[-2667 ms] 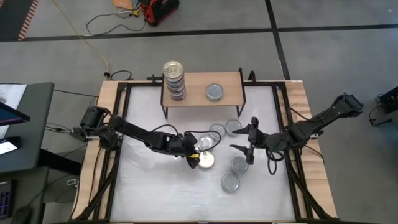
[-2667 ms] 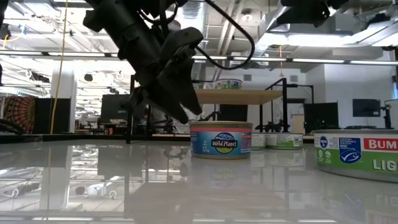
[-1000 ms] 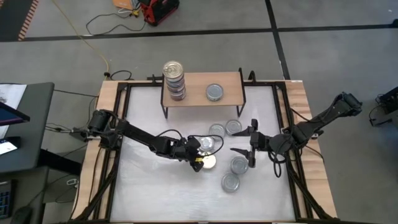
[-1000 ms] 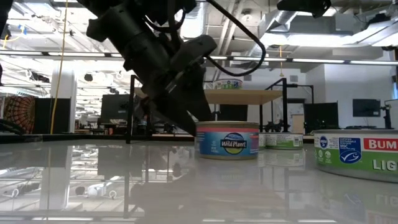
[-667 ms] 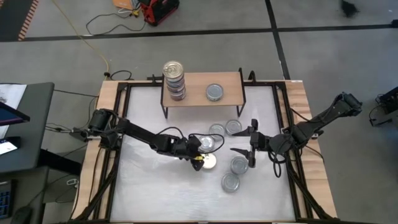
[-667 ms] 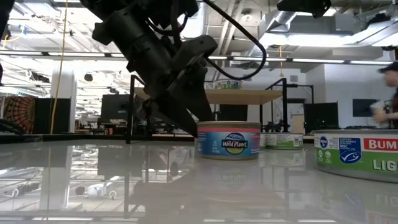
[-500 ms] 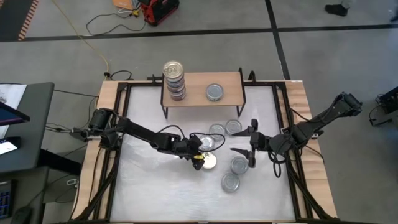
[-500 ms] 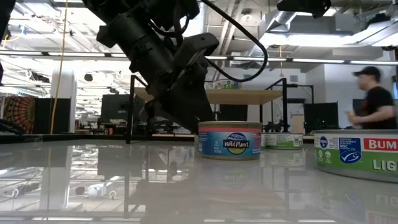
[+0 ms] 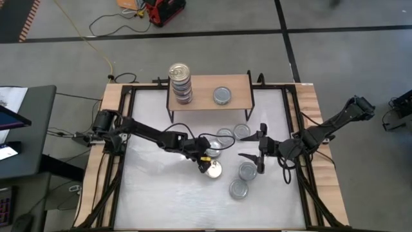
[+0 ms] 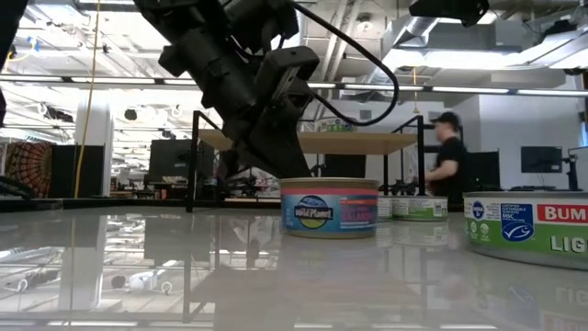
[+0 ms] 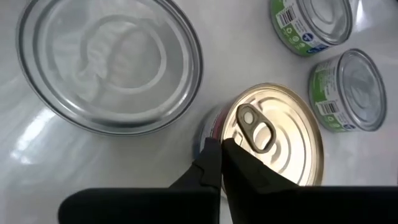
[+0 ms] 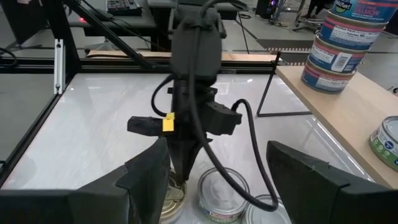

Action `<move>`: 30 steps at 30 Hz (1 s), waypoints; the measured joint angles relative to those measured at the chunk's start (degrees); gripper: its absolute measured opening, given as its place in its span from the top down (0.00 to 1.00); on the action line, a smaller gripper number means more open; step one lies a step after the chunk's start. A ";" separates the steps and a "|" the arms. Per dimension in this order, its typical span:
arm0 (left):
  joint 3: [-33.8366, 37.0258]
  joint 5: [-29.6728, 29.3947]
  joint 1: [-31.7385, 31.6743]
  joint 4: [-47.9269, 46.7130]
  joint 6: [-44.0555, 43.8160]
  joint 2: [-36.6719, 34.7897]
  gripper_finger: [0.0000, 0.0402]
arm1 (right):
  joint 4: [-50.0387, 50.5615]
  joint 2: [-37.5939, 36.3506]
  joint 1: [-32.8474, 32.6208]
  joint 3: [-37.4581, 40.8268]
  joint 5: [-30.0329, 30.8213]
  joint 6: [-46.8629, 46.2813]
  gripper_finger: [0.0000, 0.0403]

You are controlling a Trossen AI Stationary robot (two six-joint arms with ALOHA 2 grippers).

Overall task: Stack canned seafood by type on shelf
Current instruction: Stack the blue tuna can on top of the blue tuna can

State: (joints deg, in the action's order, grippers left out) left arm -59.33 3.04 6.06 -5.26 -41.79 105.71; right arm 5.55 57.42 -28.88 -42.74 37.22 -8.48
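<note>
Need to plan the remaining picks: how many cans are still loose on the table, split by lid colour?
Gold-lidded cans: 1
Silver-lidded cans: 5
Total on the table: 6

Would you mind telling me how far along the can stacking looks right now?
Done: a stack of cans and one single can sit on the shelf. In hand: nothing; the left end effector is shut at the gold-lidded can. Left: six cans on the table.
</note>
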 joint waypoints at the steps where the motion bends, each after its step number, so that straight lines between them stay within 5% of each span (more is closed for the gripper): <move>1: 0.11 0.27 -0.30 0.02 0.24 0.00 1.00 | 0.08 0.01 0.03 0.00 -0.78 -0.07 0.28; 7: 0.20 1.52 -1.74 -0.09 2.91 0.04 1.00 | 0.05 2.36 -1.72 0.00 -10.42 5.34 0.28; 16: 0.35 1.79 -4.28 -2.39 6.99 0.21 1.00 | -19.00 20.73 -2.26 -2.91 -7.12 24.60 0.28; 25: 0.44 0.92 -4.43 -3.23 10.09 0.20 1.00 | -7.11 34.42 2.45 -13.81 -8.38 19.08 0.28; 30: 0.59 -6.17 -4.19 -5.31 13.27 -3.24 1.00 | -2.68 34.74 1.57 -16.13 -5.37 17.31 0.28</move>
State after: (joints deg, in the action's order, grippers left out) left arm -58.74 -3.13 1.87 -10.57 -28.52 102.47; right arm 2.87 92.17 -27.31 -58.87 31.85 8.83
